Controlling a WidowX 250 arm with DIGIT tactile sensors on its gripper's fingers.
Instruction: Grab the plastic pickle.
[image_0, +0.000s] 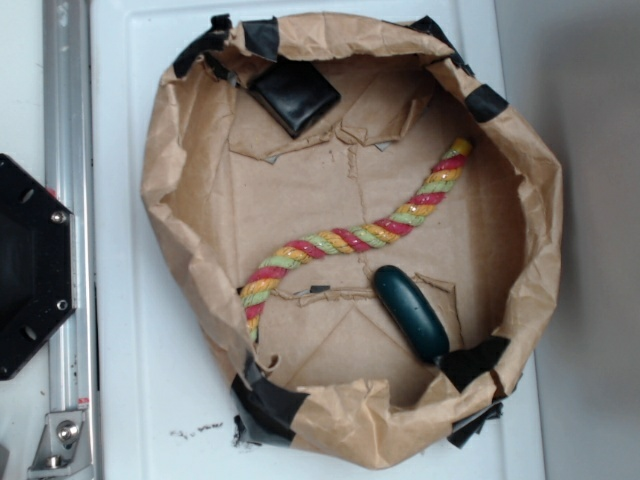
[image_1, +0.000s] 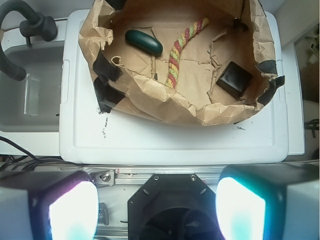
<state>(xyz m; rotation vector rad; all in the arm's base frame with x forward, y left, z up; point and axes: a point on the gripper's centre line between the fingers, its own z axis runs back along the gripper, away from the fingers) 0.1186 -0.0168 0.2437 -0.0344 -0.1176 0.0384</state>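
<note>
The glossy dark teal oblong plastic pickle (image_0: 411, 313) lies inside the crumpled brown paper nest (image_0: 180, 150), just beside the red-yellow-green twisted rope (image_0: 350, 240). The gripper (image_1: 156, 207) hangs spread wide, well back — descend inside the wall, straddling the pickle's narrow width.

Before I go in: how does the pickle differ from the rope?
The plastic pickle is short, smooth, glossy and dark teal; the rope is long, twisted, and striped red, yellow and green. The pickle is a stubby oblong; the rope curves across the floor. Both lie inside the paper-lined bin.
</note>
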